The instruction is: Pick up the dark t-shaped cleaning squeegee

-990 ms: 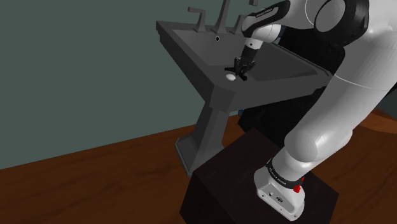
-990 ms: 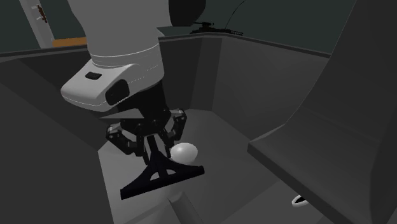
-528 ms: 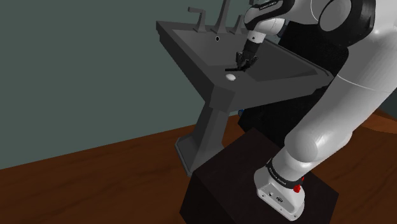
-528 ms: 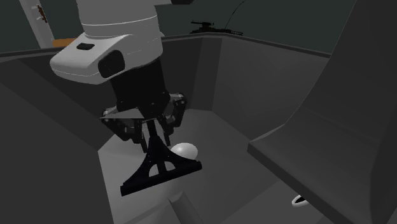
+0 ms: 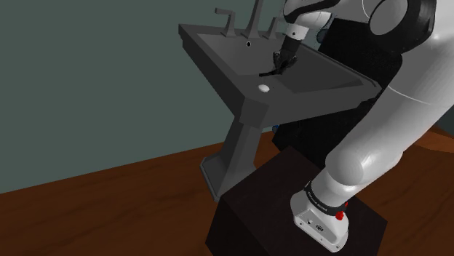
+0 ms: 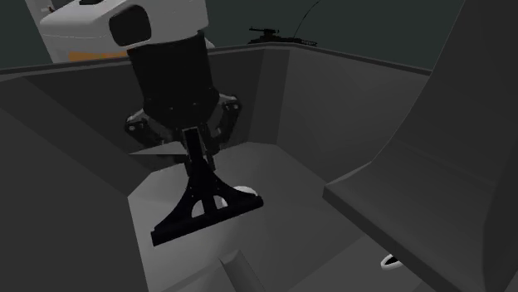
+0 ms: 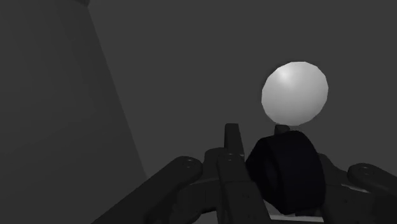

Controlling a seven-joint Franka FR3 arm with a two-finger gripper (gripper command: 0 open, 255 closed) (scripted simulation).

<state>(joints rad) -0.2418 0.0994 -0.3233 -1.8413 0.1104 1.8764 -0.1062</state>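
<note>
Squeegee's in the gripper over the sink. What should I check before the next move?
1. Grip: gripper shut on the squeegee by its handle. Ok.
2. Blade off the sink floor: it hangs above it. Ok.
3. Blade apart from the white ball lying below. Ok.
4. Blade higher than the sink rim: no, it is below.
5. Room between the arm's wrist and the faucet, close together in the shoulder view: cannot tell.
</note>
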